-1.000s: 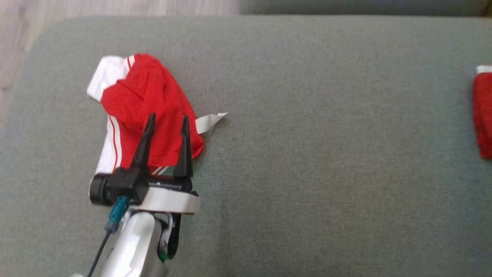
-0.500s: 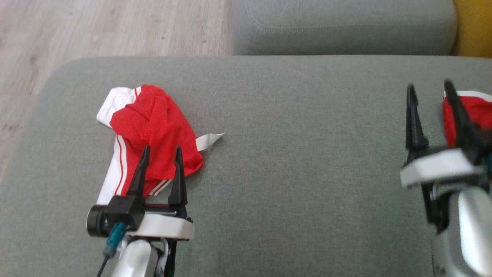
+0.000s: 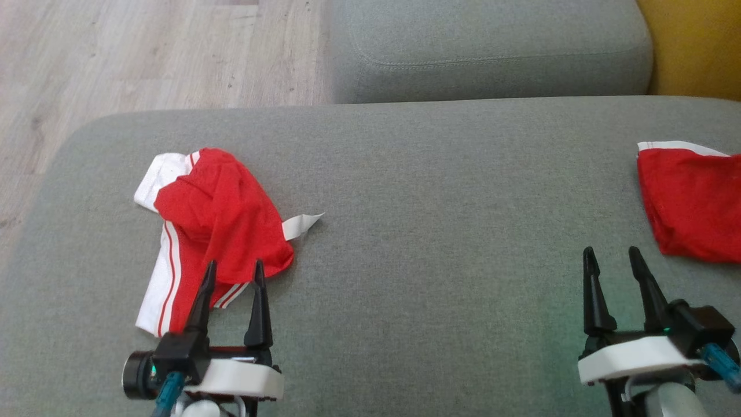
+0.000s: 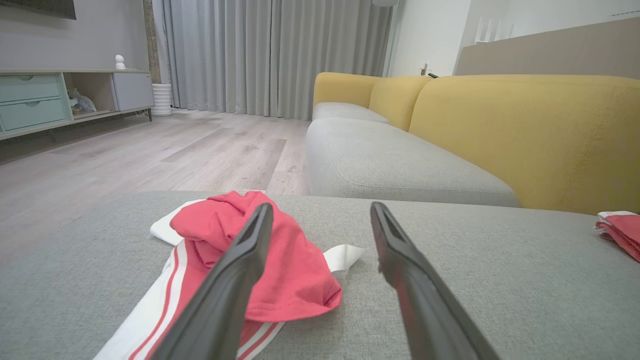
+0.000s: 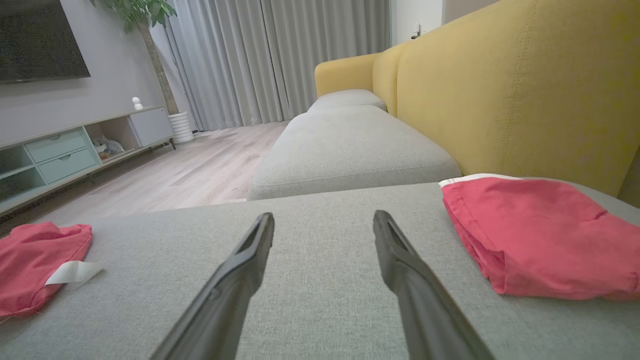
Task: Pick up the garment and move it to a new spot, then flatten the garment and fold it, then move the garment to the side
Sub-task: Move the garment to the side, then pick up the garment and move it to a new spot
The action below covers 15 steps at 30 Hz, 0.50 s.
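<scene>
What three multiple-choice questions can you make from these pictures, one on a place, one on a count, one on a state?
1. Where on the grey cushion does the crumpled garment lie? A) its left end B) its middle C) its right end
2. How many red garments lie on the cushion? A) one B) two C) three
3. How is the left tool? A) shut on the garment B) shut, holding nothing C) open, holding nothing

A: the head view shows it at the cushion's left end.
B: a second red garment lies at the right edge.
C: its fingers stand apart, gripping nothing.
</scene>
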{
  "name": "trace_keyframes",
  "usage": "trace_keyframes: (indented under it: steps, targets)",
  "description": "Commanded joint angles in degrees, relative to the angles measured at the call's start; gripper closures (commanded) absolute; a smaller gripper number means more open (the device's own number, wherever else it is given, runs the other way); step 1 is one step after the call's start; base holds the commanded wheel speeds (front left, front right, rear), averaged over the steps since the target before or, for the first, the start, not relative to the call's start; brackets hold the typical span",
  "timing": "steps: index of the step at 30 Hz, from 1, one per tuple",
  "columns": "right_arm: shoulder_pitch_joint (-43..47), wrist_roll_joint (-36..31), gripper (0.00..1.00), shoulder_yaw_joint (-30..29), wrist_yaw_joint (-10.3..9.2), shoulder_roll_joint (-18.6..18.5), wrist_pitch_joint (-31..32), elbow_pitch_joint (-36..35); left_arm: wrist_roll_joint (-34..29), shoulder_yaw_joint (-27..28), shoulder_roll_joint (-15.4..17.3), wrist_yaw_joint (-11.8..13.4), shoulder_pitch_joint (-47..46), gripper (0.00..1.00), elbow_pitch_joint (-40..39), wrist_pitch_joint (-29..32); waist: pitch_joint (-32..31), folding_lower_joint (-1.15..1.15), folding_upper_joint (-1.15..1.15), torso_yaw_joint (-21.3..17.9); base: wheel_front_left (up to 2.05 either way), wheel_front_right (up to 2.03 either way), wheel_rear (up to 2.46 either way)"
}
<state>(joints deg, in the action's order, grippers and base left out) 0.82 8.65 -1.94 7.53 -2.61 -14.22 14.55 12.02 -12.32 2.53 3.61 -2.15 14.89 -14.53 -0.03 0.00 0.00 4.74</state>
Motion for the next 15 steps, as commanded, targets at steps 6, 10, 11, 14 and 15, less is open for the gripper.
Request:
trace_keyframes:
  steps: [6, 10, 11, 14, 15]
  targets:
    - [-2.81, -0.06, 0.00, 1.57, -0.04, -0.28, -0.76, -2.95, -0.38, 2.37, 0.34, 0.56, -1.48, 0.00, -2.00, -0.47, 0.00, 0.00, 0.00, -0.13, 0.00, 0.00, 0.00]
    - [-2.93, -0.18, 0.00, 1.64, -0.04, -0.28, -0.76, -3.39, -0.24, 2.36, 0.34, 0.65, -1.67, 0.00, -1.99, -0.47, -0.04, 0.00, 0.00, -0.15, 0.00, 0.00, 0.00]
    - [-2.91, -0.22, 0.00, 1.59, -0.04, -0.28, -0.77, -3.44, -0.22, 2.33, 0.34, 0.65, -1.71, 0.00, -1.98, -0.47, -0.06, 0.00, 0.00, -0.13, 0.00, 0.00, 0.00]
    - [-2.69, -0.19, 0.00, 1.41, -0.04, -0.27, -0.77, -3.38, -0.19, 2.25, 0.34, 0.59, -1.82, 0.00, -1.93, -0.47, -0.11, 0.00, 0.00, 0.16, 0.00, 0.00, 0.00]
    - [-2.59, -0.05, 0.00, 1.61, -0.04, -0.27, -0.77, -3.38, -0.17, 2.27, 0.34, 0.60, -1.86, 0.00, -1.84, -0.47, -0.12, 0.00, 0.00, 0.38, 0.00, 0.00, 0.00]
